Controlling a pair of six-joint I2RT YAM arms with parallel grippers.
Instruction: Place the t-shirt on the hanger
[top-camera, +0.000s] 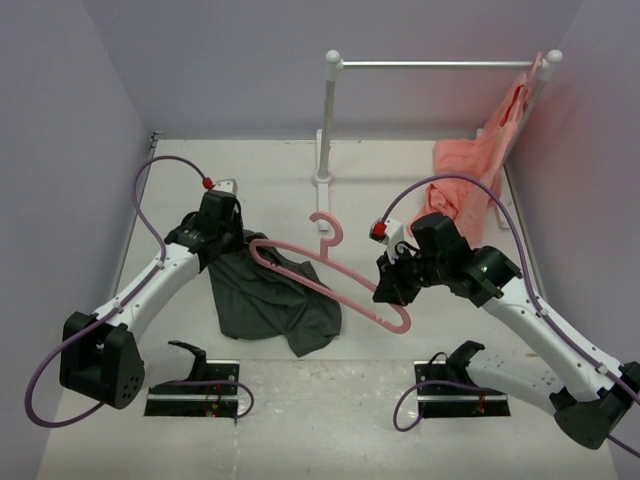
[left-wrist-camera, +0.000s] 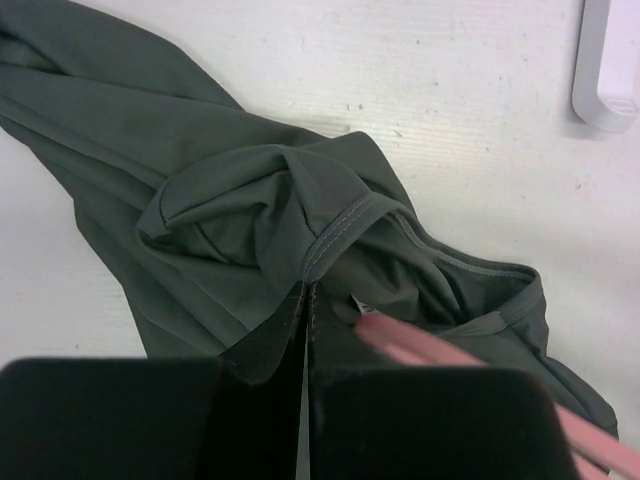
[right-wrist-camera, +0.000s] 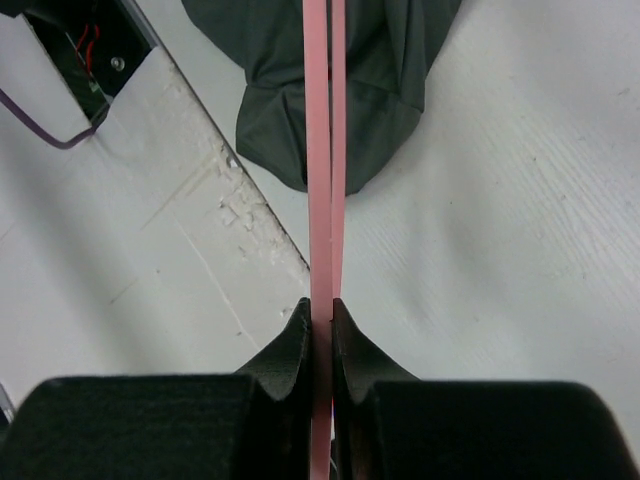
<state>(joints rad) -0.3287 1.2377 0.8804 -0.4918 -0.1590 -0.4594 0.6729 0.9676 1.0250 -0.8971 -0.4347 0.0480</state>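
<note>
The dark grey t-shirt (top-camera: 270, 300) lies crumpled on the table left of centre. My left gripper (top-camera: 228, 240) is shut on a fold of the t-shirt by its collar hem (left-wrist-camera: 330, 240). The pink hanger (top-camera: 330, 280) is held tilted above the shirt, its left end over the collar and its hook toward the rack. My right gripper (top-camera: 390, 285) is shut on the hanger's right end; the wrist view shows the hanger's bars (right-wrist-camera: 325, 150) pinched between the jaws, with the t-shirt (right-wrist-camera: 340, 80) beyond. The hanger's blurred end (left-wrist-camera: 430, 350) also shows in the left wrist view.
A white rack (top-camera: 330, 120) with a metal bar stands at the back. A salmon-pink garment (top-camera: 480, 160) hangs from its right end. Two black base plates (top-camera: 195, 400) (top-camera: 465, 400) sit at the near edge. Walls close in left and right.
</note>
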